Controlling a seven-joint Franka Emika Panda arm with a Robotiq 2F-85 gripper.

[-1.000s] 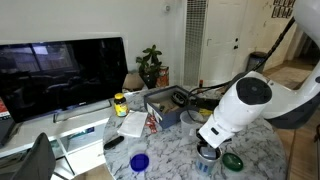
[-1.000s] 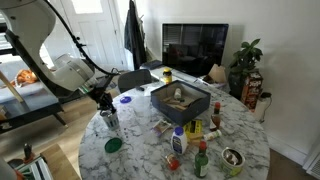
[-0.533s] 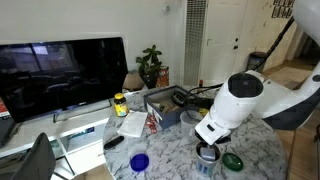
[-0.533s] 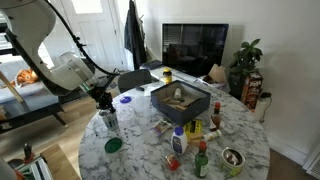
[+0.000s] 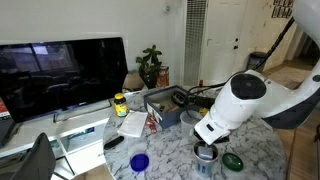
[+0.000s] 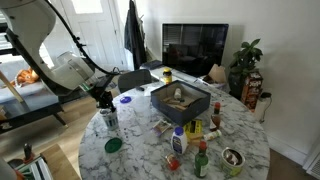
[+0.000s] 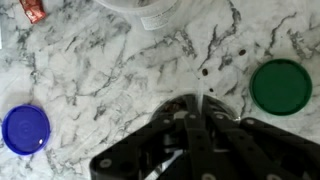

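Where the round marble table (image 7: 100,70) shows its grey veins, the black gripper (image 7: 197,101) hangs with fingers pressed together, gripping something thin. A flat green lid (image 7: 280,87) lies near it, and a round blue lid (image 7: 25,130) lies well apart, with bare stone between. In an exterior view a metal tin (image 5: 207,153) stands close below the gripper, near the table's curved edge.

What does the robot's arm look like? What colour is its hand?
The arm is white, fat and rounded, like smooth tubes joined together. A thin black cable trails down to it. The gripper is black, with two narrow fingers built from dark bars.
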